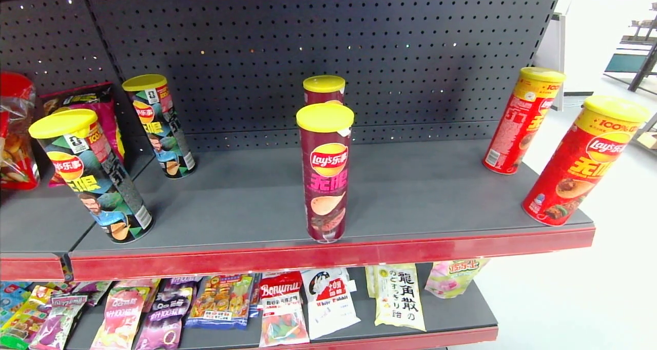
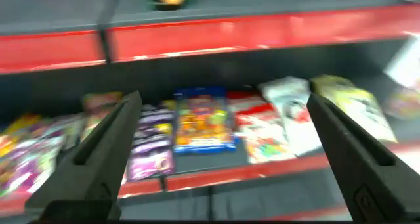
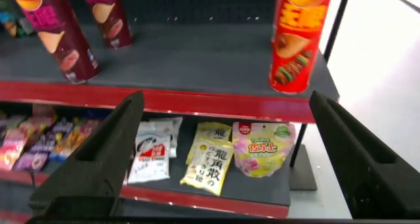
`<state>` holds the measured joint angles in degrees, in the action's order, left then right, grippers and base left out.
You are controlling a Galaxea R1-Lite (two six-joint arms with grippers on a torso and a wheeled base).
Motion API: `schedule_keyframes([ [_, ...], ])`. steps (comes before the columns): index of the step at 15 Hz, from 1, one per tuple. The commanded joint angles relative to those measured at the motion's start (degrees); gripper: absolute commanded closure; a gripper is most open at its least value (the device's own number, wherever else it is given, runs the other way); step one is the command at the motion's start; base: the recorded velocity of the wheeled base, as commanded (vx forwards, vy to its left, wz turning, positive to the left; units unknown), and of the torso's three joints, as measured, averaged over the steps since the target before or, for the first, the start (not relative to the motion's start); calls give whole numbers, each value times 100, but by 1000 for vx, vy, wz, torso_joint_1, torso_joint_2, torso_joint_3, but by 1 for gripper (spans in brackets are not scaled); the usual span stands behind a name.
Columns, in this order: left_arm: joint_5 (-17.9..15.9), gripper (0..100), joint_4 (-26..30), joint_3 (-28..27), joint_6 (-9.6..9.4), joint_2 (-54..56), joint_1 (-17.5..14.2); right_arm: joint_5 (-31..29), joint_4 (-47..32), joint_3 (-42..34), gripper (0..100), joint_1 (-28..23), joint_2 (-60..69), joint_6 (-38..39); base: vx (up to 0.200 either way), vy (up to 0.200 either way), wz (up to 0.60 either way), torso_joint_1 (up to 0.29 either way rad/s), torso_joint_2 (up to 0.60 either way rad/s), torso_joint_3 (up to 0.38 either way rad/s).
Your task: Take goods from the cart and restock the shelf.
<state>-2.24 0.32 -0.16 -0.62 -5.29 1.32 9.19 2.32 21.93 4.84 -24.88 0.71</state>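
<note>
- The left claw and the right claw were each spread wide and held nothing, both before the shelf
- A purple tube stood upright at the shelf's front edge, and a red tube stood near its right end
- Such tubes were probably light, stiff and smooth, so mid-body looked the best hold
- The head view took in green tubes on the left, while the left wrist view faced packets on the lower tier

shelf: grey, red front edge | front can: maroon, yellow lid | rightmost can: red, yellow lid
</note>
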Motion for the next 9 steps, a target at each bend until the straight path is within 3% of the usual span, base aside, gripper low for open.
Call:
schedule_keyframes([
  [1, 13, 0, -5, -2, 1, 151, -316, 74, 278, 734, 0, 957, -1933, -282, 0, 0, 0, 0, 0, 0],
  [2, -4, 0, 3, 7, 1, 450, -61, 65, 331, 883, 0, 1230, -2258, -273, 0, 0, 0, 0, 0, 0],
  [5, -22, 0, 3, -2, -8, 503, -158, 83, 384, 1323, 0, 1581, -3330, -273, 0, 0, 0, 0, 0, 0],
  [9, -22, 0, 3, -2, -8, 503, -158, 83, 568, 1384, 0, 2539, -3919, 52, 0, 0, 0, 0, 0, 0],
])
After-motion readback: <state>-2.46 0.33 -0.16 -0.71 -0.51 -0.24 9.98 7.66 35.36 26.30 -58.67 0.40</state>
